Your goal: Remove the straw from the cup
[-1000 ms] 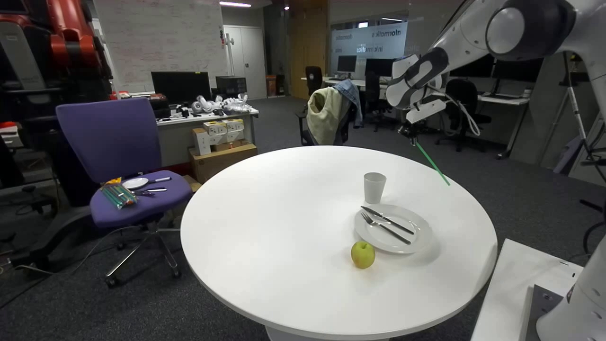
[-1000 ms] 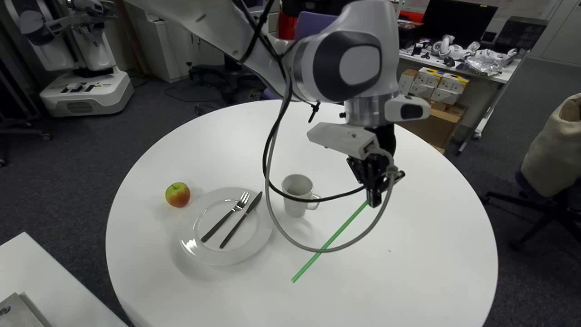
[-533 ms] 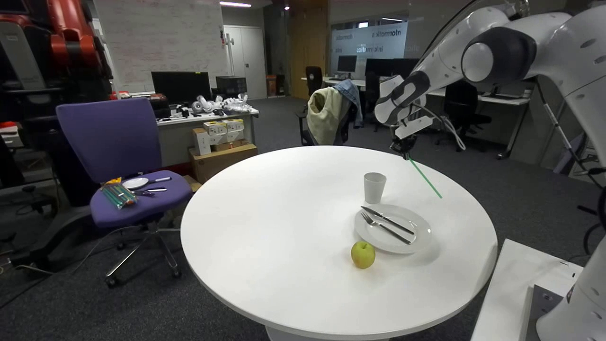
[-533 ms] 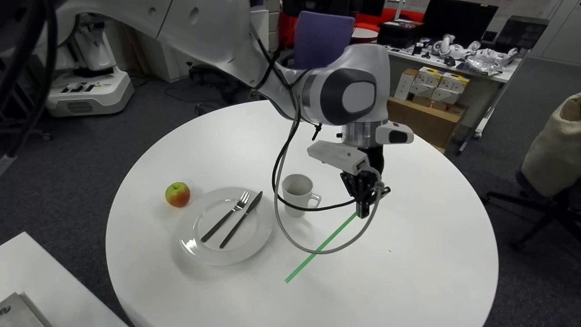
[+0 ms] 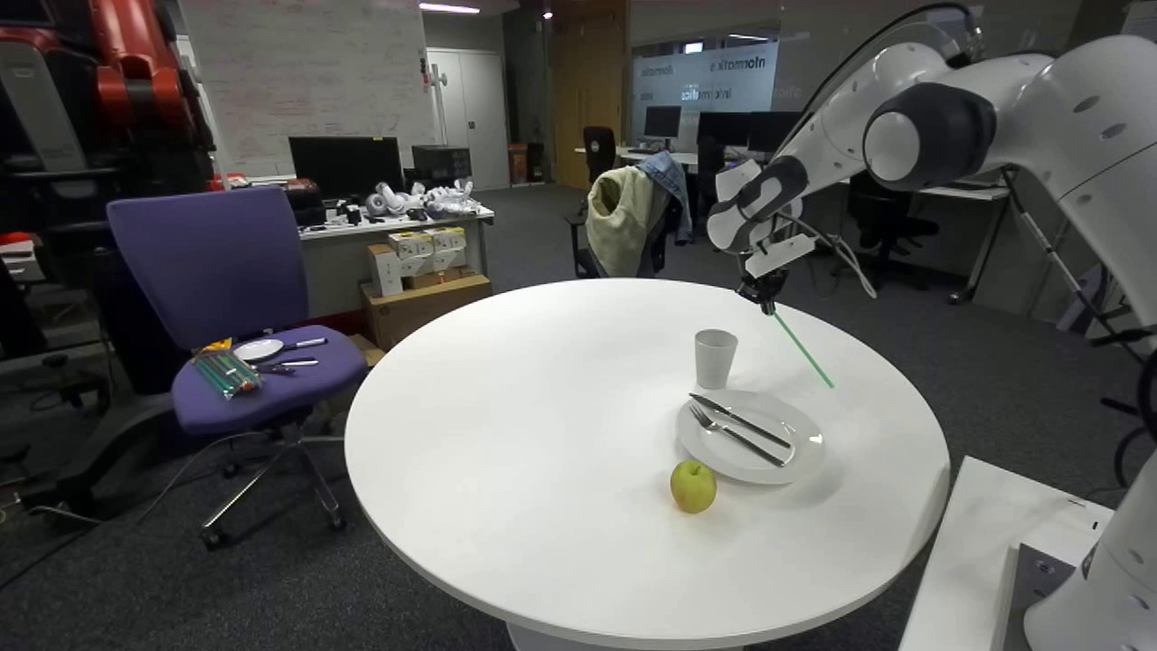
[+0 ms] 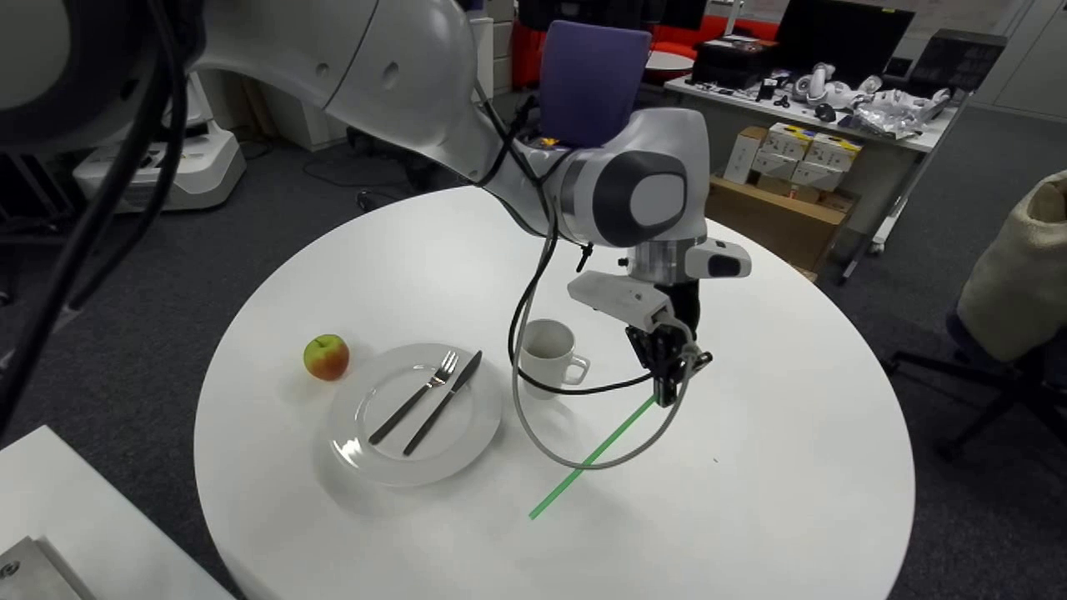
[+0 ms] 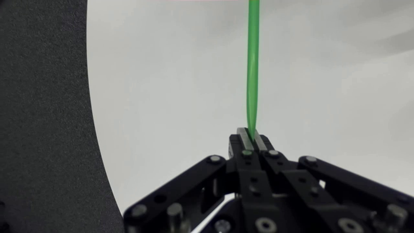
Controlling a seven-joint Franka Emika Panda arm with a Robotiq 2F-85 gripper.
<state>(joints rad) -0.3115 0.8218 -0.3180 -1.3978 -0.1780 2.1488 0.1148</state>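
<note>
The thin green straw is out of the cup and slants down from my gripper. The black gripper is shut on one end of the straw, which looks pinched flat between the fingertips in the wrist view. The straw's other end is free, low over the table; I cannot tell if it touches. The plain white cup stands upright on the table. Its handle shows in an exterior view, where the gripper and straw are beside it, apart from it. Cup and plate are out of the wrist view.
A white plate with a fork and knife lies beside the cup. An apple lies by the plate. They stand on a round white table. A purple chair is beyond. Cables hang from the arm.
My gripper has come down towards the table with the straw, moving down and left in both exterior views. It slows over the last half second. The cup, plate and apple have not moved.
</note>
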